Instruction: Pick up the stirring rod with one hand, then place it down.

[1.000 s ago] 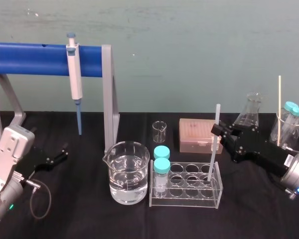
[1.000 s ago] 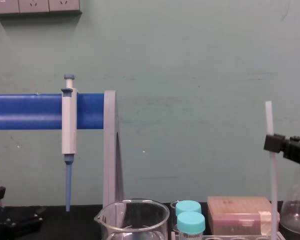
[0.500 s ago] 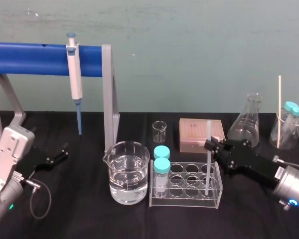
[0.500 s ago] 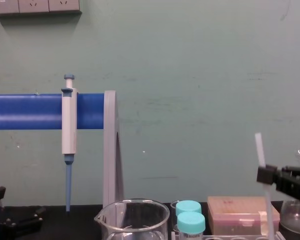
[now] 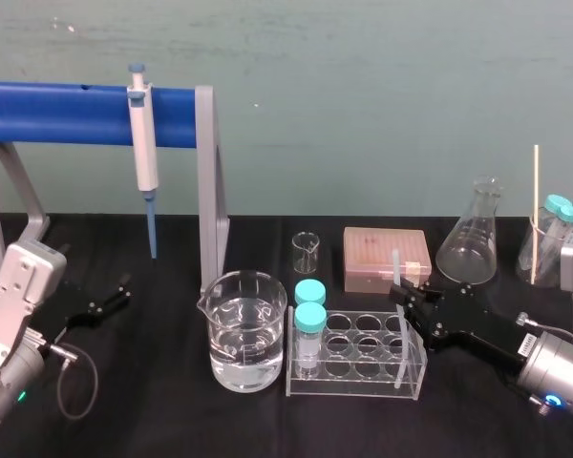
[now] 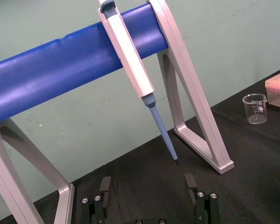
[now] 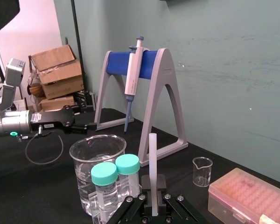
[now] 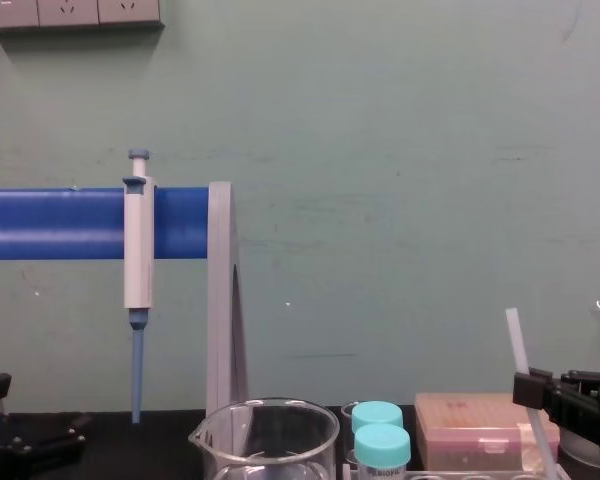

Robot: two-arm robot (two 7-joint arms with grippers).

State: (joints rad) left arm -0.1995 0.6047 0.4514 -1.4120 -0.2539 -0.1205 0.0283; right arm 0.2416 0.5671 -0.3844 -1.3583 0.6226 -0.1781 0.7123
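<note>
Head view: my right pincer (image 5: 402,290) clamps stirring rod (image 5: 395,263), slightly tilted
Rod foot: in tube rack (image 5: 358,384)
Idle: left pincer (image 5: 111,301), parked left, fingers apart

Your stirring rod (image 5: 397,270): thin, white, translucent, approx upright w/ slight tilt, lower end down in the right end of the clear rack (image 5: 349,380). Your right hand (image 5: 404,298), black & blocky, has its jaws clamped on the rod above mid-length.

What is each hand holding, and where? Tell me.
The right hand grips the stirring rod on its upper part; the left hand, open, holds nothing.
</note>
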